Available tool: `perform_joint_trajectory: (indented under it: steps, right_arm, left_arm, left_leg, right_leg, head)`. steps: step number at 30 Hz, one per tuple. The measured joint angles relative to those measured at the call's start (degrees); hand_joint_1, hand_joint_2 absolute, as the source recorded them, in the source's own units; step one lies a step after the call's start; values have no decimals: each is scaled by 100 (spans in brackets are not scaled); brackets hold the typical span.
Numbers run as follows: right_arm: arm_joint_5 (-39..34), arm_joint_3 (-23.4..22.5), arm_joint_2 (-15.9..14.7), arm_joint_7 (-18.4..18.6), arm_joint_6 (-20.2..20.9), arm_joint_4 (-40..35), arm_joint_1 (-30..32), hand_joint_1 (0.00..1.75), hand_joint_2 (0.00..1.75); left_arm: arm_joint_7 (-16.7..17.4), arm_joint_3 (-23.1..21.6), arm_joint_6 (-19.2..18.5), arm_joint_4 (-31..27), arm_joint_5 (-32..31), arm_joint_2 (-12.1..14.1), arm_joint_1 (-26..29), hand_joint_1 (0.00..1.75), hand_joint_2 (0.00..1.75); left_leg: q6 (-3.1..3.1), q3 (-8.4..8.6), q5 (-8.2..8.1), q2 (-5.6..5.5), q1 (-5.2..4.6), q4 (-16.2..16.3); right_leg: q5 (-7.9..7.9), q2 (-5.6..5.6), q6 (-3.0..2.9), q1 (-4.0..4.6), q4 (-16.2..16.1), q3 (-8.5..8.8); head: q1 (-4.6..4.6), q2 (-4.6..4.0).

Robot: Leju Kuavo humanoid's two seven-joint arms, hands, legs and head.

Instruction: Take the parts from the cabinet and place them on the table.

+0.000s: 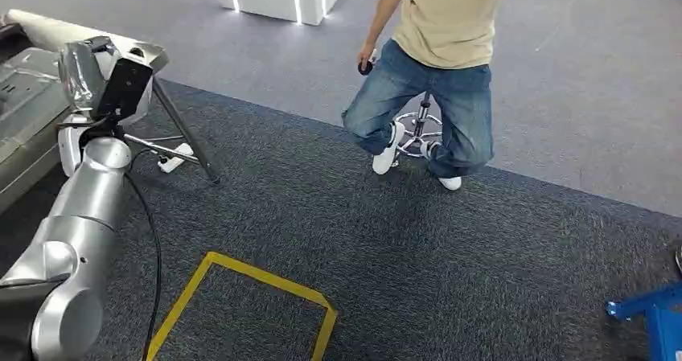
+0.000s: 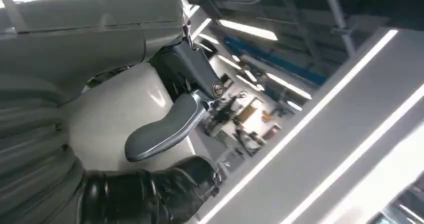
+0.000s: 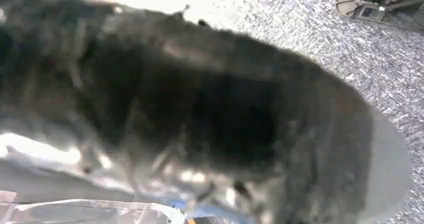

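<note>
Starting at the far left of the head view, a grey pressed-metal part [image 1: 24,96] lies on a low surface at the picture's edge, with the surface's pale edge [image 1: 48,28] behind it; this is most likely one of the parts the task concerns, though whether it sits on the cabinet or the tabletop cannot be told. Just beside it the left arm [image 1: 80,208] is raised so that the left hand [image 1: 108,75] reaches that surface's height, which suggests a pick or a set-down there. In the left wrist view the thumb [image 2: 165,126] stretches over a pale smooth surface with the dark fingers [image 2: 150,194] curled below, but whether they are clamped on a part or bare cannot be told. A slanted metal leg [image 1: 186,136] runs down to the carpet, and a yellow tape outline [image 1: 241,274] marks the floor, probably a standing spot. Further right a person [image 1: 442,39] perches on a stool [image 1: 420,128], well apart from the arm, seemingly watching. A blue frame [image 1: 655,313] shows at the right edge. The right hand [image 3: 200,119] is a dark blur hanging over carpet, so its fingers cannot be judged.
</note>
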Motion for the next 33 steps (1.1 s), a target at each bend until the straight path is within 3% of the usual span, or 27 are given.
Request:
perform_joint_trajectory:
  steps: [1, 2, 3, 4, 7, 8, 9, 10, 12, 13, 14, 15, 17, 18, 19, 21, 23, 24, 25, 26, 28, 29, 30, 31, 32, 33]
  right_arm:
    - [0, 0, 0, 0, 0, 0, -1, 0, 0]
    - [0, 2, 4, 0, 0, 0, -5, 0, 0]
    - [2, 2, 13, -2, 0, 0, -6, 0, 0]
    - [6, 2, 17, -2, 0, 0, -10, 0, 0]
    - [18, 9, 20, -2, 0, 0, -35, 0, 0]
    - [18, 9, 22, 0, 0, 0, -40, 0, 0]
    - [17, 9, 20, -2, 0, 0, -39, 0, 0]
    - [20, 9, 22, -4, 0, 0, -35, 0, 0]
    - [20, 9, 22, -4, 2, 0, -8, 0, 0]
    - [20, 9, 22, -4, 2, 0, 3, 0, 0]
    - [18, 9, 22, -4, 2, 2, 10, 0, 0]
    - [20, 9, 22, -4, 2, 2, 11, 0, 0]
    - [20, 9, 22, -4, 0, 2, 0, 0, 0]
    - [20, 9, 22, -4, 0, 2, 2, 0, 0]
    - [20, 9, 20, -4, 2, 2, 7, 0, 0]
    - [20, 9, 20, -13, 0, 2, -4, 0, 0]
    - [20, 9, 22, -15, 0, 2, -12, 0, 0]
    - [24, 9, 28, -17, 0, 0, -15, 0, 0]
    - [28, 9, 28, -26, 0, 0, -15, 0, 0]
    - [31, 9, 33, -28, 2, 0, -12, 0, 0]
    - [33, 9, 35, -33, 4, 0, 1, 0, 0]
    - [33, 9, 35, -33, 4, 0, 3, 0, 0]
    - [33, 9, 35, -33, 4, 2, 3, 0, 0]
    - [33, 9, 37, -35, 7, 2, 1, 0, 0]
    - [35, 9, 44, -39, 9, 0, -2, 0, 0]
    - [35, 11, 46, -44, 9, 0, -4, 0, 0]
  left_arm:
    - [0, -2, -4, -2, 4, 2, -3, 175, 175]
    - [-2, 0, -9, -7, 9, 2, -8, 175, 175]
    - [-9, 0, -13, -22, 37, 4, -10, 175, 175]
    - [-28, -2, -26, -41, 70, 2, -18, 175, 175]
    - [-59, 15, -33, -74, 138, 31, 58, 175, 175]
    - [-70, 28, -39, -98, 148, 40, 81, 175, 175]
    - [-88, 28, -44, -118, 164, 39, 83, 175, 175]
    - [-83, 28, -46, -129, 182, 42, 75, 175, 175]
    - [-87, 28, -59, -129, 181, 33, 106, 175, 175]
    - [-87, 28, -72, -129, 181, 28, 134, 175, 175]
    - [-87, 28, -83, -129, 186, 28, 163, 175, 175]
    - [-87, 28, -87, -129, 186, 26, 176, 175, 175]
    - [-87, 28, -94, -136, 186, 24, 173, 175, 175]
    - [-90, 28, -94, -142, 186, 24, 168, 175, 175]
    - [-90, 28, -94, -144, 186, 19, 156, 175, 175]
    - [-87, 33, -96, -146, 188, 26, 154, 175, 175]
    - [-87, 37, -96, -160, 188, 42, 152, 175, 175]
    - [-89, 39, -96, -177, 186, 52, 167, 175, 175]
    - [-83, 44, -94, -177, 184, 77, 123, 175, 175]
    - [-81, 44, -92, -181, 186, 77, 91, 175, 175]
    - [-68, 44, -83, -184, 186, 74, 97, 175, 175]
    - [-59, 44, -79, -184, 184, 74, 109, 175, 175]
    - [-46, 44, -68, -184, 173, 77, 116, 175, 175]
    - [-33, 44, -53, -186, 157, 79, 111, 175, 175]
    - [-26, 44, -17, -190, 135, 81, 97, 175, 175]
    - [-24, 44, 7, -197, 120, 83, 81, 175, 175]
  left_leg:
    - [8, 238, 250, 35, 3, -456]
    - [27, 520, 478, 177, -5, -969]
    - [53, 710, 484, 474, -47, -1367]
    - [128, 750, 446, 509, -124, -1422]
    - [230, 723, 441, 240, -135, -1412]
    - [286, 761, 477, 160, -77, -1471]
    - [305, 770, 486, 100, -72, -1485]
    - [344, 768, 489, 51, -64, -1481]
    - [383, 766, 476, -82, -77, -1479]
    - [392, 765, 471, -154, -87, -1472]
    - [395, 765, 467, -249, -93, -1459]
    - [395, 765, 460, -331, -95, -1440]
    - [368, 770, 441, -494, -94, -1398]
    - [351, 764, 430, -551, -90, -1379]
    - [321, 730, 419, -597, -121, -1356]
    - [255, 700, 446, -722, -55, -1360]
    - [163, 696, 473, -890, -60, -1396]
    - [167, 679, 436, -668, -43, -1350]
    - [139, 593, 295, -288, -78, -1139]
    - [113, 431, 108, -134, -68, -807]
    - [71, 0, -245, -47, -35, 65]
    - [58, -125, -283, -32, -21, 292]
    - [47, -109, -163, -11, -1, 231]
    - [41, 35, 25, 9, 12, -55]
    - [44, 328, 284, 82, 16, -585]
    - [55, 617, 480, 287, 11, -1096]
  right_leg:
    - [-21, -79, 15, 0, 1, 29]
    - [-49, -145, 32, 3, 1, 65]
    - [-76, -211, 62, 24, 1, 98]
    - [-102, -255, 103, 65, 13, 103]
    - [-142, -472, 183, 80, -30, 173]
    - [-184, -468, 236, 61, -9, 178]
    - [-270, -153, 262, 40, 110, 149]
    - [-476, 84, 257, 32, 424, -8]
    - [-890, 263, 252, 32, 1361, -481]
    - [-958, 284, 250, 38, 1674, -666]
    - [-877, 290, 244, 42, 1764, -759]
    - [-702, 296, 231, 45, 1593, -720]
    - [-149, 389, 187, 44, 735, -381]
    - [73, 588, 162, 42, 284, -204]
    - [-28, 832, 151, 9, 157, -147]
    - [-7, 703, 160, 59, 110, -118]
    - [10, 557, 93, 32, 56, -65]
    - [41, 472, 49, 14, -9, -25]
    - [41, 405, 13, 33, -37, 9]
    - [31, 337, -10, 46, -37, 18]
    - [5, 181, -27, 52, -32, 29]
    - [-3, 113, -22, 52, -31, 30]
    - [-13, 27, -12, 51, -30, 39]
    - [-29, -42, -2, 51, -27, 50]
    - [-53, -122, 19, 49, -22, 73]
    - [-80, -184, 44, 54, -17, 103]
  head:
    - [4, 0]
    - [0, 0]
    - [4, 0]
    - [4, 0]
    - [13, 0]
    - [15, 0]
    - [18, 0]
    - [18, 0]
    - [15, 0]
    - [13, 0]
    - [13, 0]
    - [15, 0]
    - [15, 0]
    - [15, 0]
    - [13, 0]
    - [13, 0]
    - [13, 0]
    - [13, 0]
    - [-20, 0]
    - [-17, 0]
    - [-17, 0]
    - [-20, 0]
    - [-17, 0]
    - [-19, 0]
    - [-17, 0]
    - [-20, 0]
